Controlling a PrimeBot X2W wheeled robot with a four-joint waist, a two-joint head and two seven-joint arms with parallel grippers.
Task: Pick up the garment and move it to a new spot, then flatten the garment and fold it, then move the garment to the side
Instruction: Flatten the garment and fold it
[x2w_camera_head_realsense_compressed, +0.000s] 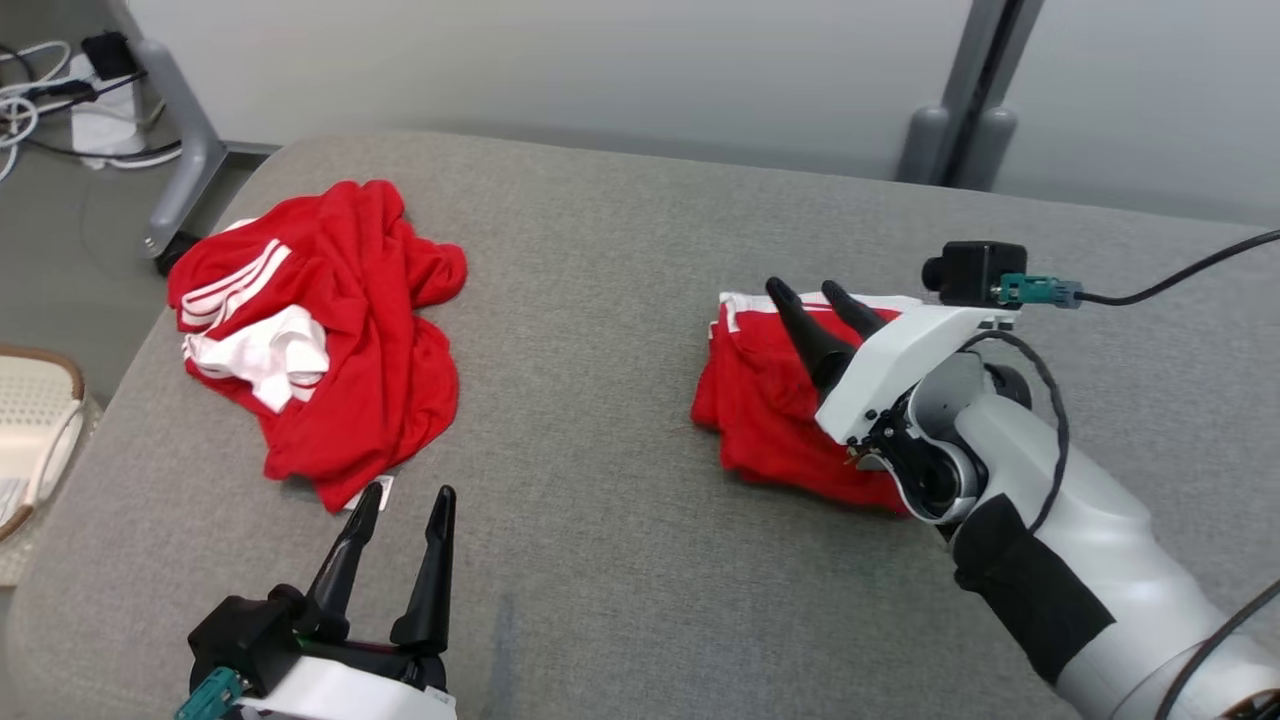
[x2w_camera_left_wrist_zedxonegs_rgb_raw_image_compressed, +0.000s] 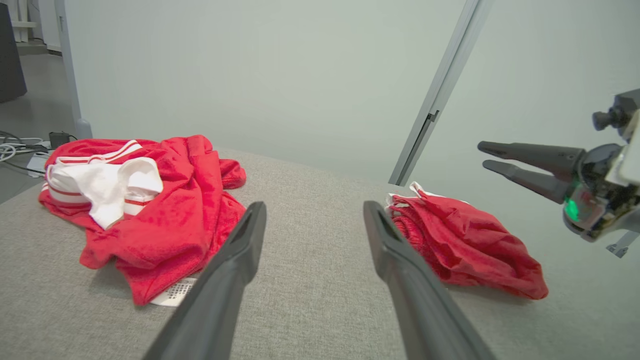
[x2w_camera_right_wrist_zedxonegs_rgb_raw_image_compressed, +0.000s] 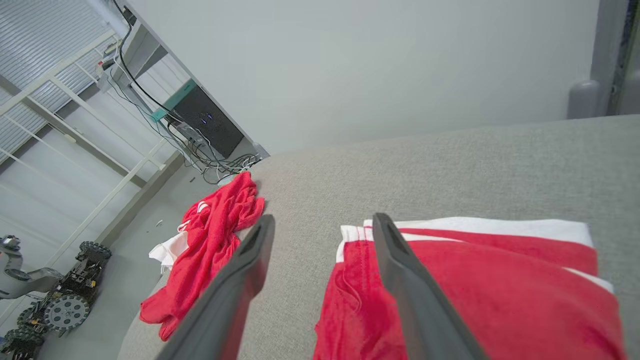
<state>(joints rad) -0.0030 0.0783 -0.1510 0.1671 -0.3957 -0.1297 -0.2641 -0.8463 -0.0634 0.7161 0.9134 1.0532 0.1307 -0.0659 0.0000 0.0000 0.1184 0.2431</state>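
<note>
Red and white twice over from the head view. Found the folded garment (x2w_camera_head_realsense_compressed: 770, 420) lying on the right half of the grey padded table (x2w_camera_head_realsense_compressed: 620, 300), white-banded edge toward the far side. Found the right gripper (x2w_camera_head_realsense_compressed: 802, 288) over its right part, dark fingers (x2w_camera_head_realsense_compressed: 805, 335) parted, nothing between them. Spotted the crumpled garment (x2w_camera_head_realsense_compressed: 370, 330) well apart on the left half (white stripes and lining turned outward), with a white label (x2w_camera_head_realsense_compressed: 378, 488) poking from under its near hem. Noted the left gripper (x2w_camera_head_realsense_compressed: 400, 530) just short of that label, near the table's front edge, spread wide and empty.

From the left wrist view: looked along the left gripper (x2w_camera_left_wrist_zedxonegs_rgb_raw_image_compressed: 315, 207), its fingers set wide apart over bare table (x2w_camera_left_wrist_zedxonegs_rgb_raw_image_compressed: 310, 280), clasping nothing. Saw the crumpled garment (x2w_camera_left_wrist_zedxonegs_rgb_raw_image_compressed: 165, 220) to the left of them with the label (x2w_camera_left_wrist_zedxonegs_rgb_raw_image_compressed: 175, 292) at its near edge, the folded garment (x2w_camera_left_wrist_zedxonegs_rgb_raw_image_compressed: 465, 245) to the right, flat on the table. Caught the right gripper (x2w_camera_left_wrist_zedxonegs_rgb_raw_image_compressed: 483, 155) at the right edge, hanging higher than the folded garment and clear of it, jaws released.

From the right wrist view: saw the right gripper (x2w_camera_right_wrist_zedxonegs_rgb_raw_image_compressed: 324, 220) spread open, one finger over bare table (x2w_camera_right_wrist_zedxonegs_rgb_raw_image_compressed: 450, 165), the other over the folded garment (x2w_camera_right_wrist_zedxonegs_rgb_raw_image_compressed: 500, 290) at its left edge; could not tell whether that finger touched the cloth. Made out the crumpled garment (x2w_camera_right_wrist_zedxonegs_rgb_raw_image_compressed: 215, 245) farther off by the table's edge, and a wheeled machine (x2w_camera_right_wrist_zedxonegs_rgb_raw_image_compressed: 65, 305) on the floor beyond.
</note>
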